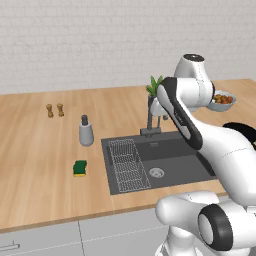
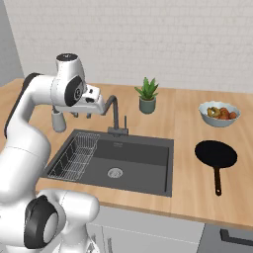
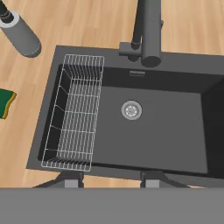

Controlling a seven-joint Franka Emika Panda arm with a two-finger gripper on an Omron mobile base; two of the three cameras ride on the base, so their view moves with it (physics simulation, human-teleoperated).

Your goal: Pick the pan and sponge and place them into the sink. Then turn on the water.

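The black pan lies flat on the wooden counter right of the sink, with its handle toward the front edge. The green and yellow sponge rests on the counter left of the sink and shows at the left edge of the hand view. The dark grey sink holds a wire rack on its left side and a steel drain. Its dark faucet rises at the back. My gripper hangs high over the basin's left part, open, with nothing between its fingers.
A grey soap dispenser stands on the counter behind the sponge. Two small brown shakers sit farther back left. A potted plant is behind the sink. A pale bowl of orange food is behind the pan.
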